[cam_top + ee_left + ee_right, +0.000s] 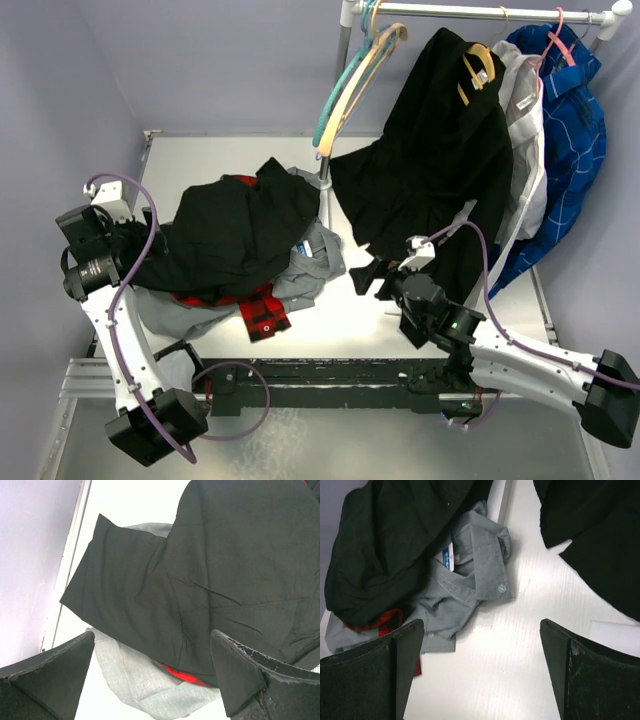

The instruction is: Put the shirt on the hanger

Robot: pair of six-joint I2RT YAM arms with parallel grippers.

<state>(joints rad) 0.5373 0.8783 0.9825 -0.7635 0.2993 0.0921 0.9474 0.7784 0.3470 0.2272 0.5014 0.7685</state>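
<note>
**Top external view:** The black shirt (235, 235) lies crumpled on top of a heap of clothes on the left half of the white table (330, 325). Its longest stretch runs from near left to far right, where a fold peaks toward the rack's upright. No collar or buttons show from here, so which way it faces cannot be told. A red-and-black plaid shirt (262, 312) and a grey shirt (318, 258) poke out beneath it on the near and right sides. The tan wooden hanger (380, 58) hangs bare on the far rail (440, 11) beside teal hangers (337, 95). It is tilted with its low end toward the near left, well apart from the shirt. A long black garment (430, 160) hangs just to its right. The left gripper (140, 255) sits at the heap's left edge. The right gripper (372, 280) hovers over bare table between the heap and the hanging garment.

**Left wrist view:** The left gripper (152, 640) holds its jaws spread wide with nothing between them, above the shirt (215, 570). The cloth is matte black and softly creased, with one flat flap ending in a straight edge and a square corner. Grey fabric and a sliver of red show beneath.

**Right wrist view:** The right gripper (481, 630) also has its jaws fully apart and empty, over white table. The black shirt (385, 545) fills the upper left, draped over the grey shirt's collar, where a blue-and-white label shows.
</note>
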